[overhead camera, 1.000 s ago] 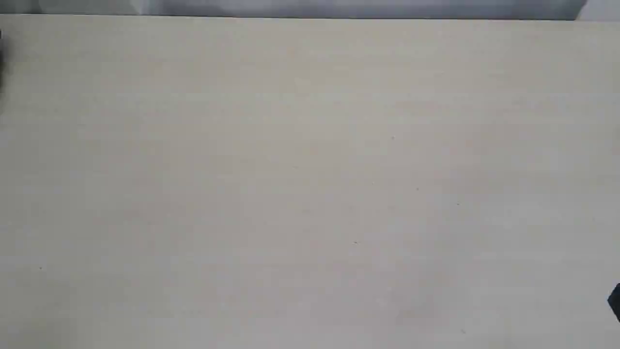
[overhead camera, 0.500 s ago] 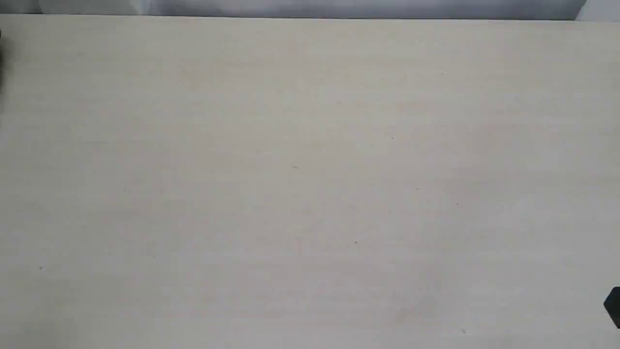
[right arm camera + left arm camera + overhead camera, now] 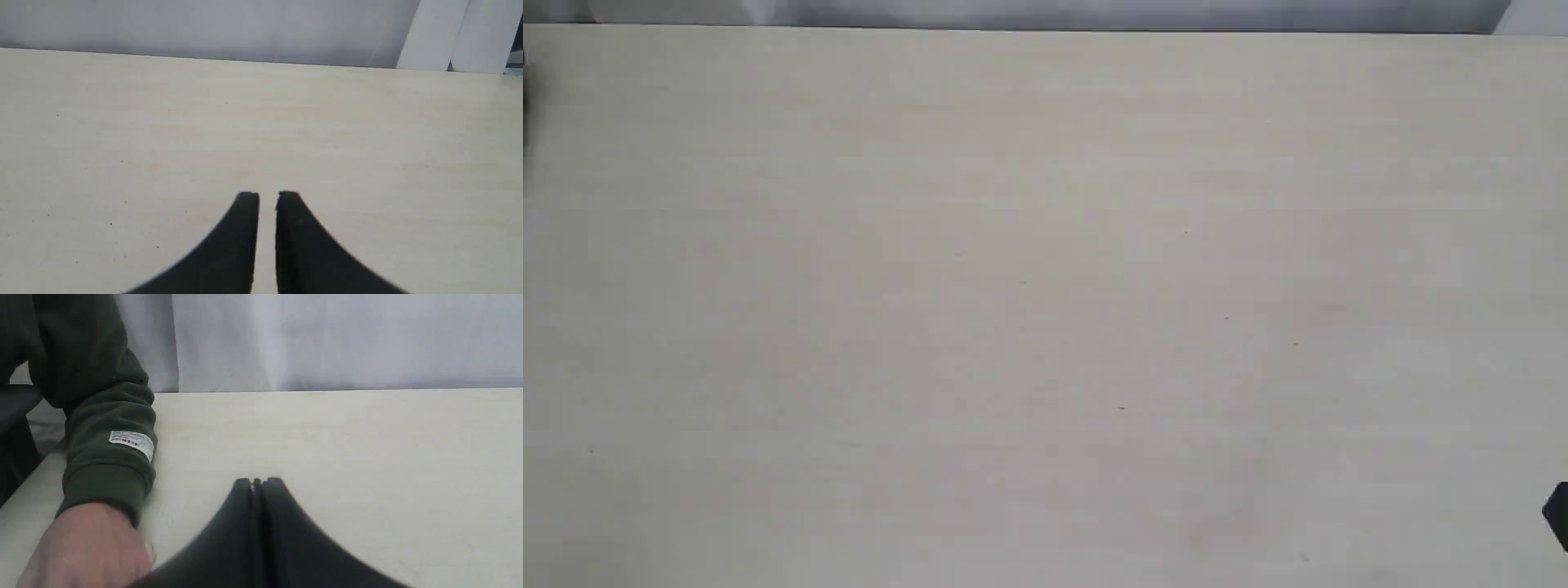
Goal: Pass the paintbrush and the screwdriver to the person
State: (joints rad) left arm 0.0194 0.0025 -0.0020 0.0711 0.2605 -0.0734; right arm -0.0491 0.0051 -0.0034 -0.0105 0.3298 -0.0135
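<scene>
1. Neither the paintbrush nor the screwdriver shows in any view, so where they lie I cannot tell. The table point(image 3: 1045, 286) is bare in the exterior view.
2. The left gripper point(image 3: 257, 481) has its jaws pressed together on nothing. The right gripper point(image 3: 268, 194) has a narrow gap between its jaws and is also empty.
3. The person's hand point(image 3: 86, 543) rests on the table just beside the left gripper, its sleeve point(image 3: 106, 416) bearing a white label point(image 3: 131, 443).
4. Judging by the task, both tools are likely light and stiff. The paintbrush is best gripped on its handle (the bristles are soft and would give), which leaves an end free for the hand.
5. The screwdriver is probably slim and smooth, so it may roll or slip. The grip should go across its handle, not the shaft.
6. No containers are in view.
</scene>
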